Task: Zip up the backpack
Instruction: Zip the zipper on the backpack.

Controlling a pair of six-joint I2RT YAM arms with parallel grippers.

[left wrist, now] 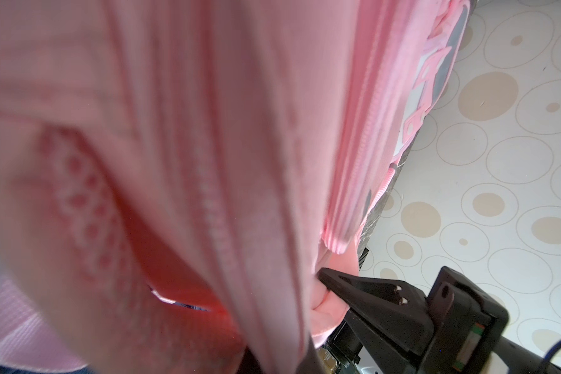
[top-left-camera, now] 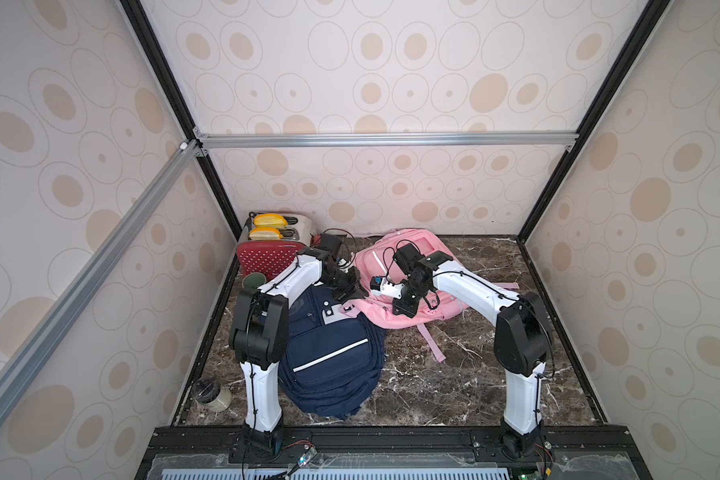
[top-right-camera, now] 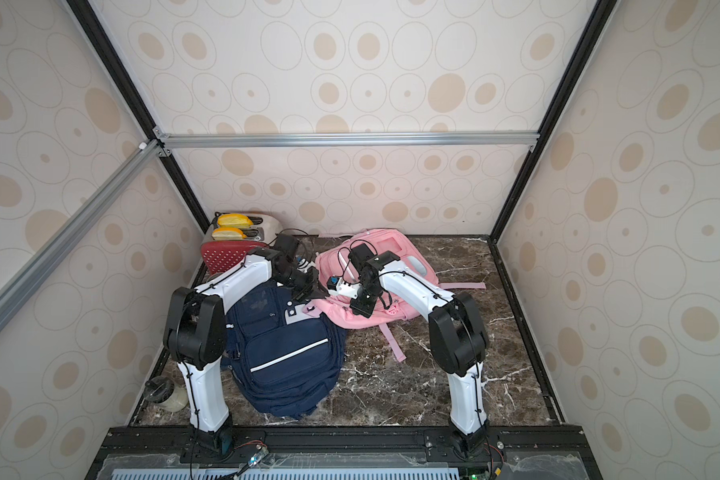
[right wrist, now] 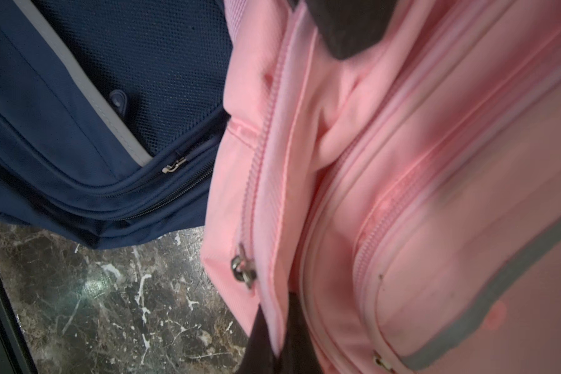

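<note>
The pink backpack (top-left-camera: 412,243) (top-right-camera: 391,245) lies at the back of the marble table, partly over a navy one. My left gripper (top-left-camera: 356,291) (top-right-camera: 308,291) is at its left edge. In the left wrist view this gripper (left wrist: 318,291) is shut on a fold of pink fabric (left wrist: 324,301); one finger shows on each side of the cloth. My right gripper (top-left-camera: 404,309) (right wrist: 280,336) is shut on the pink flap beside a zip line. The metal zip slider (right wrist: 242,267) sits just beyond its fingertips, outside them. A gap shows red lining (left wrist: 175,275).
A navy backpack (top-left-camera: 333,361) (right wrist: 78,129) fills the front left, between the arms. A toaster (top-left-camera: 273,232), a red perforated object (top-left-camera: 262,255) and a green cup (top-left-camera: 253,281) stand at the back left. A jar (top-left-camera: 213,395) sits at the left edge. Pink straps (top-left-camera: 433,345) trail across the table.
</note>
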